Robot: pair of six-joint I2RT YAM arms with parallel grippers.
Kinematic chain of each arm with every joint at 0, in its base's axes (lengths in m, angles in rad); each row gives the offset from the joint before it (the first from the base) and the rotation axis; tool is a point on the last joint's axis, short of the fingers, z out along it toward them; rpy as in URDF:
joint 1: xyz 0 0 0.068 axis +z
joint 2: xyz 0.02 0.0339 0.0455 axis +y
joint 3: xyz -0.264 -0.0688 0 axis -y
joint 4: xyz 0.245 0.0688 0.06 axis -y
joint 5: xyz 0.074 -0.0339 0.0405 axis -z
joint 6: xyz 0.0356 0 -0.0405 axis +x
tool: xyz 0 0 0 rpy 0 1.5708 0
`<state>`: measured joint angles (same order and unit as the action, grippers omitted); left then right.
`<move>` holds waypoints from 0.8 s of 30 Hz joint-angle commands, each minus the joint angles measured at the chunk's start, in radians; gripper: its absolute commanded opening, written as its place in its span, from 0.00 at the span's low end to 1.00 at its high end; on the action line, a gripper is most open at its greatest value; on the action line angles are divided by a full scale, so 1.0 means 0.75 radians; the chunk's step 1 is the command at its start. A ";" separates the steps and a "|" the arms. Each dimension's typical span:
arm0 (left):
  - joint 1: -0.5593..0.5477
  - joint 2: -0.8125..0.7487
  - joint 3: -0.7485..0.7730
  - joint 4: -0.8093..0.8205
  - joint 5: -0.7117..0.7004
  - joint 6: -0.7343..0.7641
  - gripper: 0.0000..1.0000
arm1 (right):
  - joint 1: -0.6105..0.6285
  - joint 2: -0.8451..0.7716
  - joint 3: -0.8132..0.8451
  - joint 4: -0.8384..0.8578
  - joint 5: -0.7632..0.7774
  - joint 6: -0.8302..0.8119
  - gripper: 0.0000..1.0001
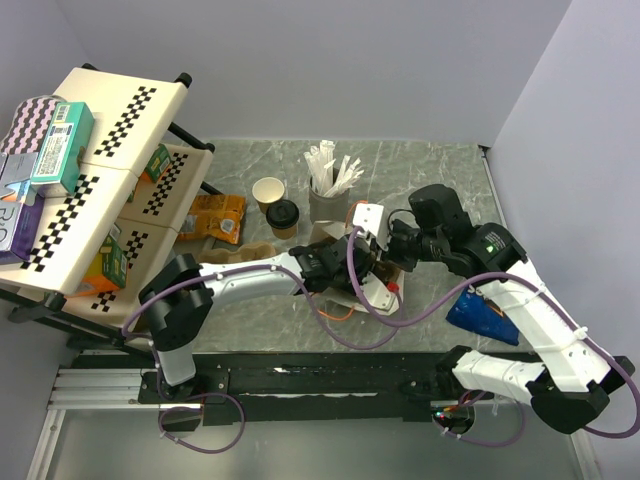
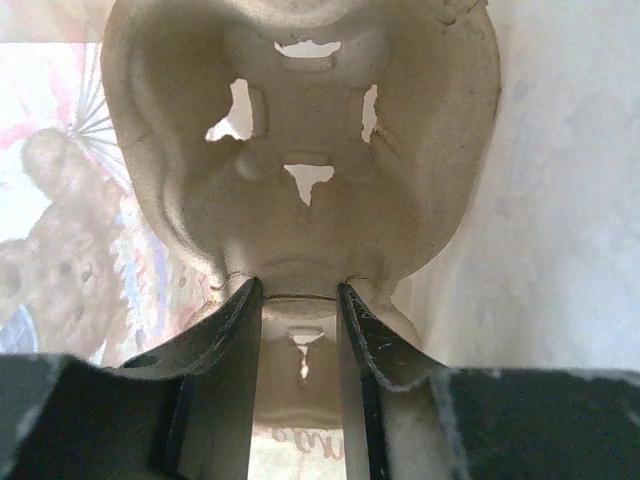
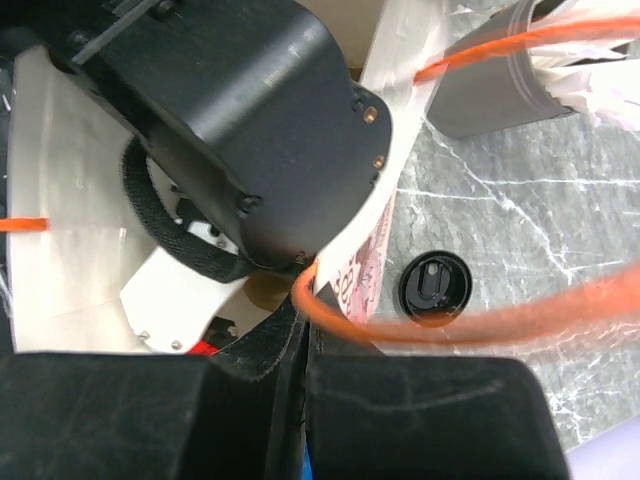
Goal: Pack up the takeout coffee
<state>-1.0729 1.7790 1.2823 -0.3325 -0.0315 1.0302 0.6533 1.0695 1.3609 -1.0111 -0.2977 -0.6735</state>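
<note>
While the left jaws pinch the cup carrier by its middle and the right jaws seem shut on the white bag, the carrier should go in level, the lidded cup and open cup standing on the bench behind.

The right tool fills the lower frame, its jaws pressed together to a thin seam. Above it sits a black housing against a white bag with red print. An orange cable crosses in front. A cup with a black lid stands on the marble desk. A grey cup of white sticks stands at upper right.
</note>
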 commanded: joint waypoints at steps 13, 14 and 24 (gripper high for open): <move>0.031 -0.005 -0.049 0.030 0.032 -0.083 0.81 | 0.055 -0.060 -0.004 0.115 -0.106 0.006 0.00; 0.034 -0.040 -0.051 0.063 0.072 -0.103 0.84 | 0.055 -0.060 -0.011 0.119 -0.104 0.006 0.00; 0.072 -0.179 -0.065 0.053 0.287 -0.277 0.93 | 0.053 -0.060 -0.023 0.141 -0.047 -0.006 0.00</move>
<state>-1.0428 1.7245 1.2324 -0.2977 0.0662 0.9039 0.6727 1.0668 1.3491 -0.9539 -0.2958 -0.6788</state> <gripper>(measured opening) 0.911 0.007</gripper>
